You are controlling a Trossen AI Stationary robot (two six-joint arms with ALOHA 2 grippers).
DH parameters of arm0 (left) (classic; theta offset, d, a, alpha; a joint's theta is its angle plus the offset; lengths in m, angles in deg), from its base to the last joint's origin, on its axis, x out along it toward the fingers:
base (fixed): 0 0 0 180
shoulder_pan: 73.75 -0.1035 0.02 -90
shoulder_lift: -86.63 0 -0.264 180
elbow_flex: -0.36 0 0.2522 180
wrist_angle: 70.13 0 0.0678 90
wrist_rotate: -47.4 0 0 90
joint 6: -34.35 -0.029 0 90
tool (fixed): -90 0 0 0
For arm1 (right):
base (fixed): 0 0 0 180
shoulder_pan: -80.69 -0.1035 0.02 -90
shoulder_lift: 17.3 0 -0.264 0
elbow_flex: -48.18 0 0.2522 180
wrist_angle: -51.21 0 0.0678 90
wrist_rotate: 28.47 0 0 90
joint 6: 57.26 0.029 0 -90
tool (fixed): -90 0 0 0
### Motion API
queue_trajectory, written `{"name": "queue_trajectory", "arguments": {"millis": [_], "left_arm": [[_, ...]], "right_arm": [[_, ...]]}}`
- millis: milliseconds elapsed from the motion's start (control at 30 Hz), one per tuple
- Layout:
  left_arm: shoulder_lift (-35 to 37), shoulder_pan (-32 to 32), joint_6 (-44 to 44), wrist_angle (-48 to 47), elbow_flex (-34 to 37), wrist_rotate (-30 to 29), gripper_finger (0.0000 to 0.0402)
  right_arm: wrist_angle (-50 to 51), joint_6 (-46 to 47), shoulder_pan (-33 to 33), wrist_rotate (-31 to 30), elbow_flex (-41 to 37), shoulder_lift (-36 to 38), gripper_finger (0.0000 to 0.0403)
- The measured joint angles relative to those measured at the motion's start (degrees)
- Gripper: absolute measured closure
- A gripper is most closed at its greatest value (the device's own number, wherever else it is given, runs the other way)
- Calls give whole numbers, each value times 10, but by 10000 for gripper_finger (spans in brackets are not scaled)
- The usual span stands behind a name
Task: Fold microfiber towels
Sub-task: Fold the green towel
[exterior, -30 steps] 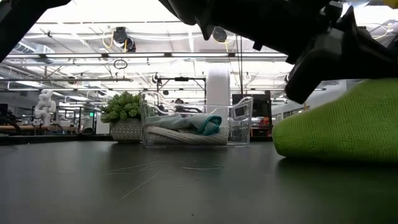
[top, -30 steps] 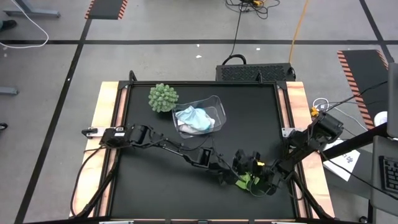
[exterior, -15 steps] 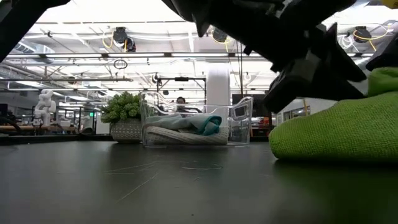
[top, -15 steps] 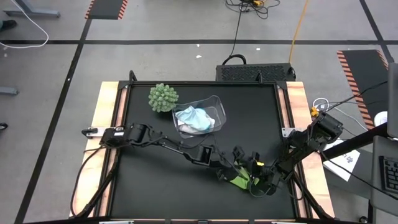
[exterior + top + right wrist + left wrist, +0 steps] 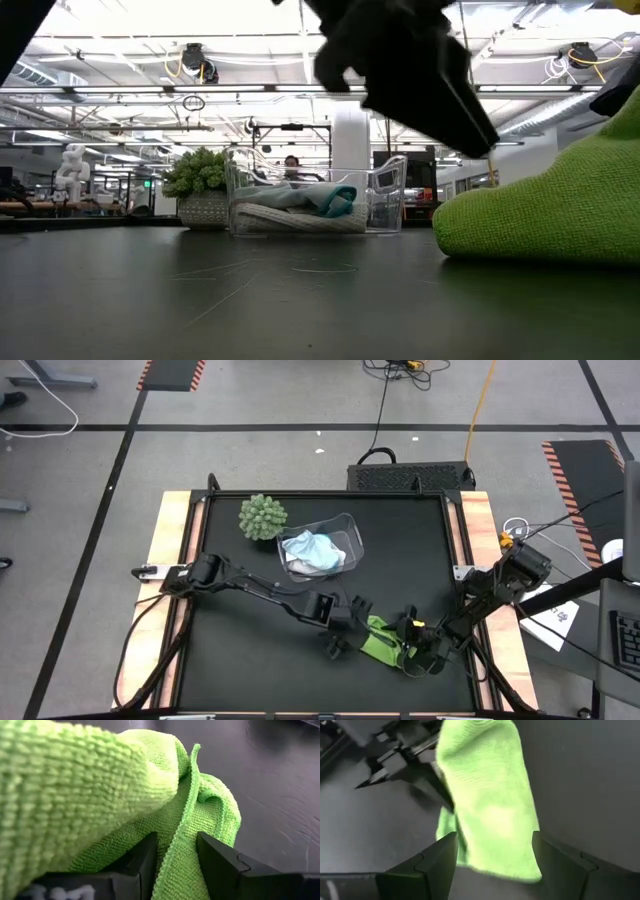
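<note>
**Lime towel pinned by the right gripper, left gripper open beside it**

We found the right gripper (image 5: 418,657) low over the near right part of the black table (image 5: 230,680), its two fingers (image 5: 222,865) drawn close with a fold of the lime green towel (image 5: 382,641) pinched between them. From the wrist, the cloth bunched up directly ahead of those fingers and rose in a thick roll on one side, one hemmed edge standing up along its middle.

Just across the towel from it, we saw the left gripper (image 5: 338,635) with its fingers (image 5: 437,860) spread wide and holding nothing; the towel's near edge lay between and just ahead of them, in a raised fold. The towel stretched away from the left gripper toward the right one, whose dark body showed just beyond the cloth's far end.

Well beyond both grippers, toward the table's far side, stood the clear plastic bin (image 5: 343,526). In it lay the light blue towel (image 5: 318,549) heaped on the white towel (image 5: 300,218), both crumpled. Just beside the bin, on the left arm's side, sat the round green spiky plant (image 5: 262,516).

At table height, the lime towel formed a mound at the right, with a dark arm link hanging over it.
</note>
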Motion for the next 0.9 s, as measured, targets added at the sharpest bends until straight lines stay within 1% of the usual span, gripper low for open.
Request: {"name": "queue_trajectory", "arguments": {"millis": [133, 200, 267, 467, 567, 833, 900], "left_arm": [[-9, 11, -10, 95, 55, -38, 155], [-9, 9, -15, 154, 78, -39, 163], [-8, 4, -9, 180, 91, -38, 170], [-8, -7, 9, 198, 102, -32, 188], [-8, -12, 23, 192, 103, -10, 196], [-8, -12, 27, 188, 103, -9, 211], [-8, -12, 28, 188, 103, -9, 213]], "right_arm": [[-14, -14, 0, -2, 0, 0, 273], [-16, -15, 0, -2, 0, 0, 273], [-19, -17, 0, -2, 0, 1, 273], [-37, -58, 0, 26, -1, 22, 273], [-20, -60, -2, 36, -1, 39, 273], [-2, -62, -24, 64, -1, 83, 273], [7, -66, -31, 63, -1, 98, 273]]}}
